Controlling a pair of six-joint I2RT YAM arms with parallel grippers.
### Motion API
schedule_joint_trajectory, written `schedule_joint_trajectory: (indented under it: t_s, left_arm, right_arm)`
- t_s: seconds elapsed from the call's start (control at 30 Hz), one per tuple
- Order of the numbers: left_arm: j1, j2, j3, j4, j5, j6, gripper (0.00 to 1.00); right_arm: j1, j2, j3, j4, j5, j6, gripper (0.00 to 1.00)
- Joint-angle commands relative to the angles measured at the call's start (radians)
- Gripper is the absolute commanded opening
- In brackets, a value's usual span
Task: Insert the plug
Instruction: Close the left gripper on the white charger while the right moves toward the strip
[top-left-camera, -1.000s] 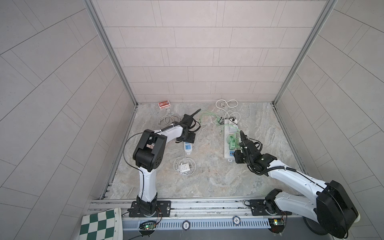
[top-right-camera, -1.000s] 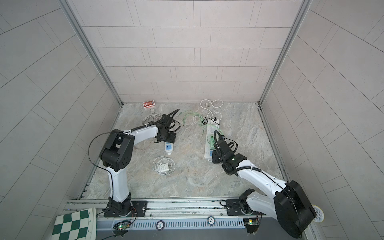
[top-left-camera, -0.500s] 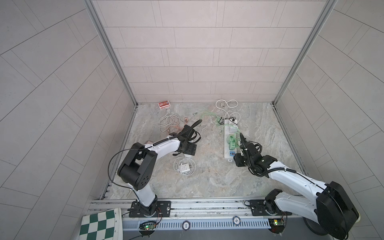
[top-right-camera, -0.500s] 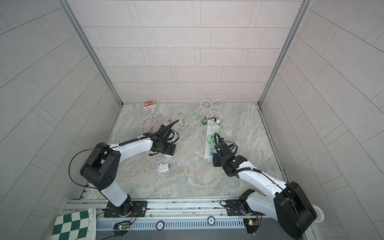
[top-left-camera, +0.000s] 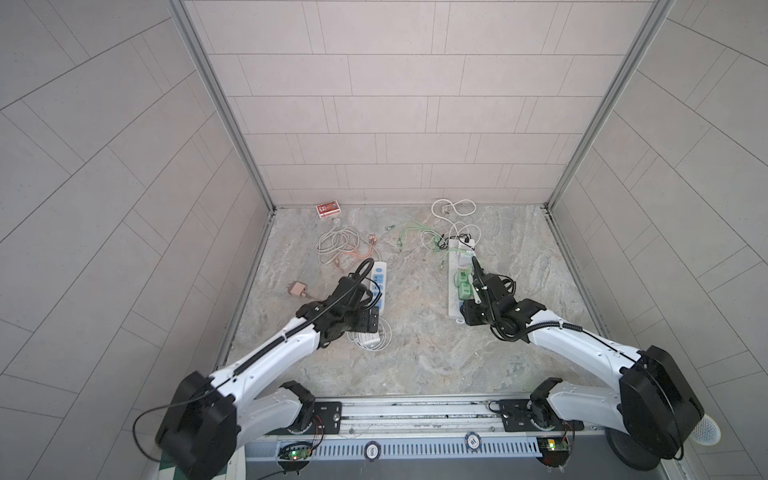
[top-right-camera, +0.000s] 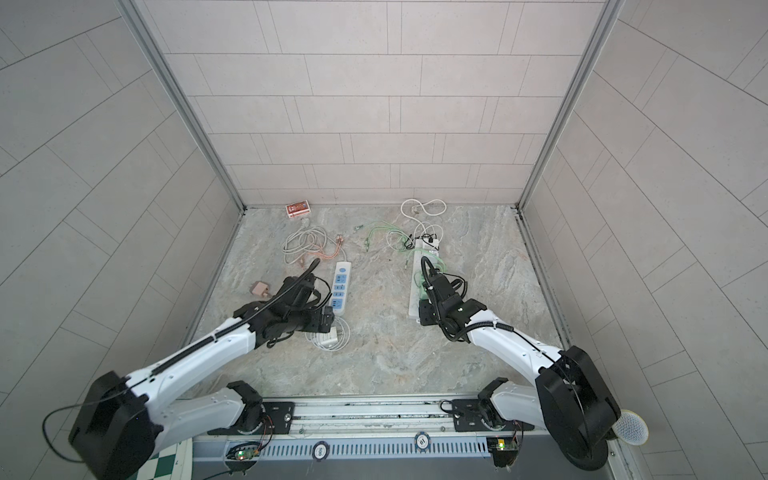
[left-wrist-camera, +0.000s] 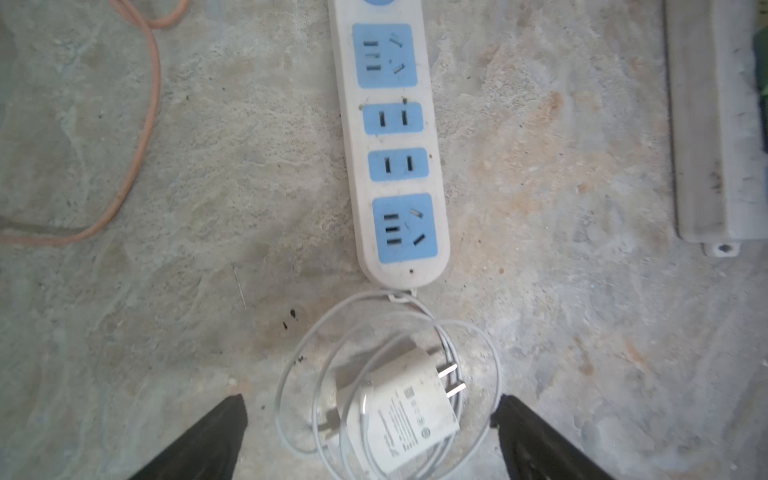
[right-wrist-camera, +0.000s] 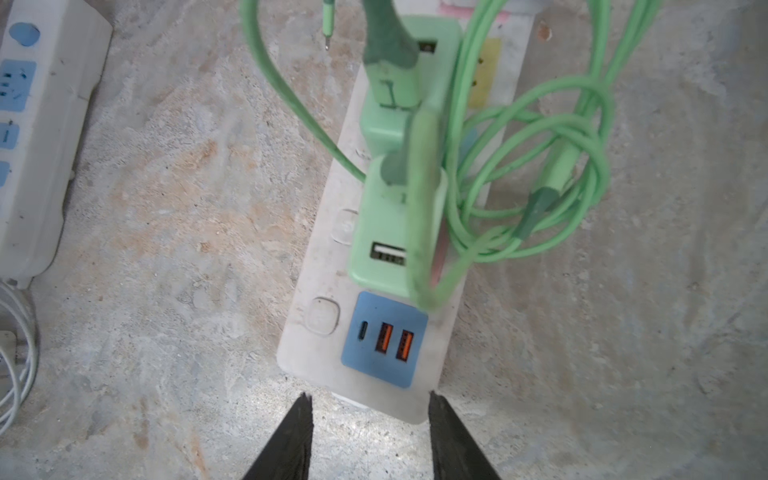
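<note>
Blue-faced power strip (left-wrist-camera: 395, 141) lay flat on the marble worktop (top-left-camera: 419, 357), left of centre in both top views. All four of its socket faces in the left wrist view were empty, including the nearest one (left-wrist-camera: 405, 228). The plug (left-wrist-camera: 399, 415), a white two-pin charger, lay on its side just beside that strip's near end, pins bare and in no socket, with its white cable (left-wrist-camera: 449, 349) looped around it. Left pincer (left-wrist-camera: 370, 399) hung over the plug, fingers spread wide either side of the coil, released, grasping nothing. A second, pale grey strip (right-wrist-camera: 316, 353) lay right of centre, running lengthwise toward the back wall. It held two green adapters (right-wrist-camera: 390, 232) (right-wrist-camera: 399, 83) plugged in one behind the other, with green cables (right-wrist-camera: 559, 170) draped over them. Its blue USB panel (right-wrist-camera: 384, 365) at the near end showed three ports, all empty. Right pincer (right-wrist-camera: 370, 397) sat at that strip's near end, fingers partly apart and clamped on nothing visible; could not tell if it touched the strip. Edges: red box (top-left-camera: 328, 209) against the back wall, grey and orange cables (top-left-camera: 332, 245) between it and the blue strip, beige adapter (top-left-camera: 296, 289) near the left wall. Bare marble lay open between the two strips and from the plug to the front rail (top-left-camera: 415, 415).
</note>
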Motion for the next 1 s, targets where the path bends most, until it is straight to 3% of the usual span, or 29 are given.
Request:
schedule_joint_trajectory:
  t_s: [0.0,0.43,0.77,0.97]
  left_arm:
    - [-0.015,-0.094,-0.072,-0.050,-0.011,-0.088,1.00]
    - [-0.149,0.043,-0.126,0.051,-0.039,-0.179,1.00]
    - [-0.150,0.172,-0.125,0.071,-0.110,-0.178,1.00]
    - [-0.149,0.205,-0.103,-0.008,-0.221,-0.214,1.00]
  right_arm:
    - [0.004,0.032,0.023,-0.004,-0.026,-0.013,0.46]
    - [0.083,0.132,0.090,-0.031,-0.012,-0.018,0.44]
    - [0.113,0.162,0.142,-0.038,-0.029,-0.036,0.42]
    - [0.154,0.207,0.180,-0.050,-0.052,-0.081,0.41]
